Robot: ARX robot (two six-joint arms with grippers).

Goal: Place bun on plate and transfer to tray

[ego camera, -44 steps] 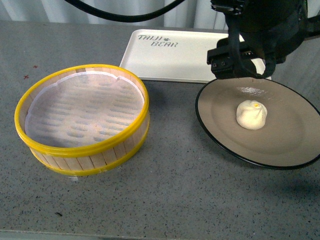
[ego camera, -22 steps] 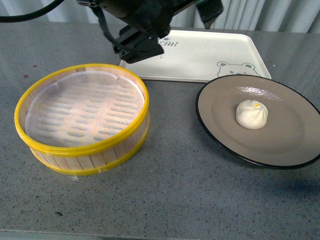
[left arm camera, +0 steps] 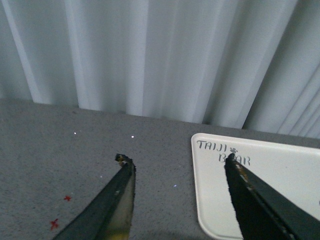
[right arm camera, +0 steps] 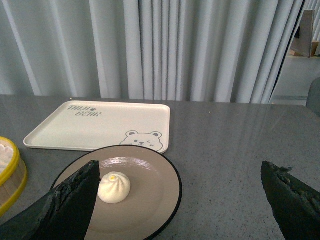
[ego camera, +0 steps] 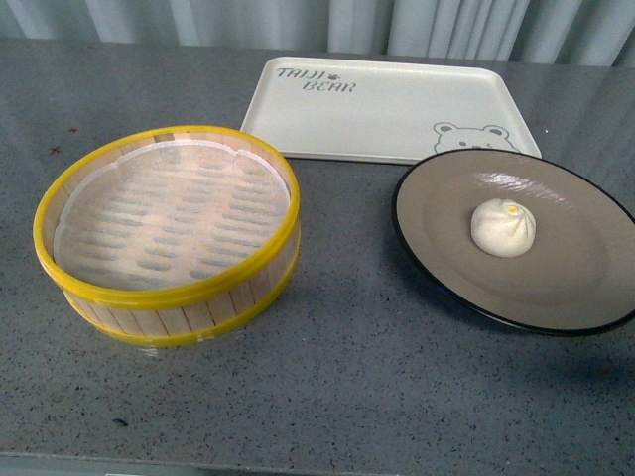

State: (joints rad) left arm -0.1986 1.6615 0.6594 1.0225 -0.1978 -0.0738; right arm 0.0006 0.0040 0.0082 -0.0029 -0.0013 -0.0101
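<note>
Your left gripper hangs over the grey tabletop, jaws spread wide, nothing between them; beyond one finger you see a corner of the tray, "TAIJI BEAR" lettering legible, near the tabletop's curtain-side edge; small red marks on the tabletop; pale pleated curtain behind.

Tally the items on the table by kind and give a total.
steamed bun: 1
brown plate: 1
cream tray: 1
bamboo steamer: 1
Total: 4
</note>
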